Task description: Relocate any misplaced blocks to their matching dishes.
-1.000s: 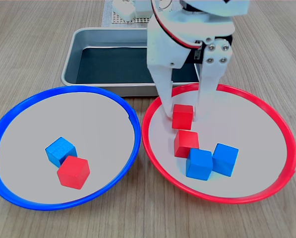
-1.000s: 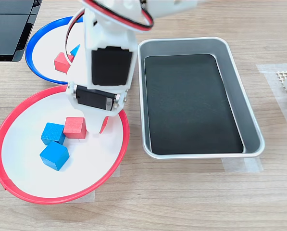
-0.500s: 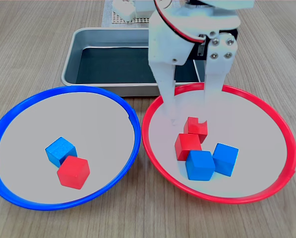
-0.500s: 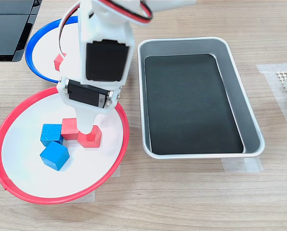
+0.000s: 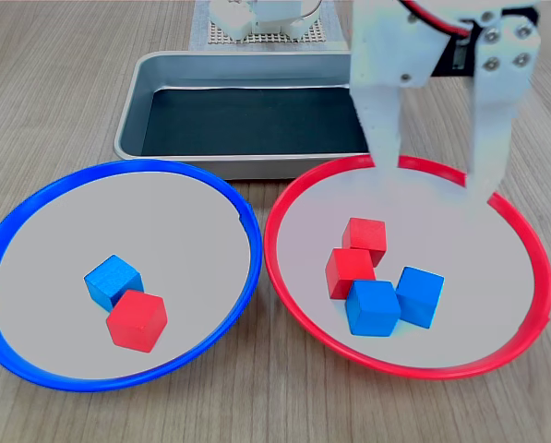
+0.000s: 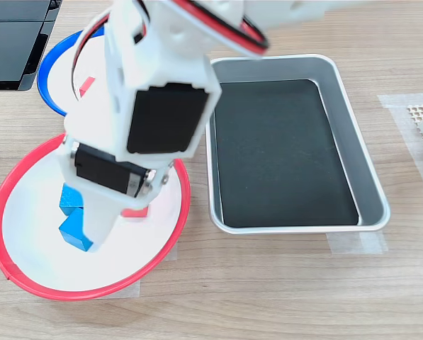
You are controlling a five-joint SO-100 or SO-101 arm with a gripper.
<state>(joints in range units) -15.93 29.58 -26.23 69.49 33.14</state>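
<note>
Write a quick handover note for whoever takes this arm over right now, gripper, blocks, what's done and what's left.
Gripper: open, empty, raised above the red-rimmed dish.
Red-rimmed dish: two red blocks, two blue blocks, clustered.
Blue-rimmed dish: one blue block, one red block, touching.
Done: three blocks sit in matching dishes.
Left: move two blue blocks to the blue-rimmed dish, one red block to the red-rimmed dish.

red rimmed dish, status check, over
Gripper open, empty, above red-rimmed dish. Two small red cubes and two blue cubes inside. Nothing blocking.
</note>
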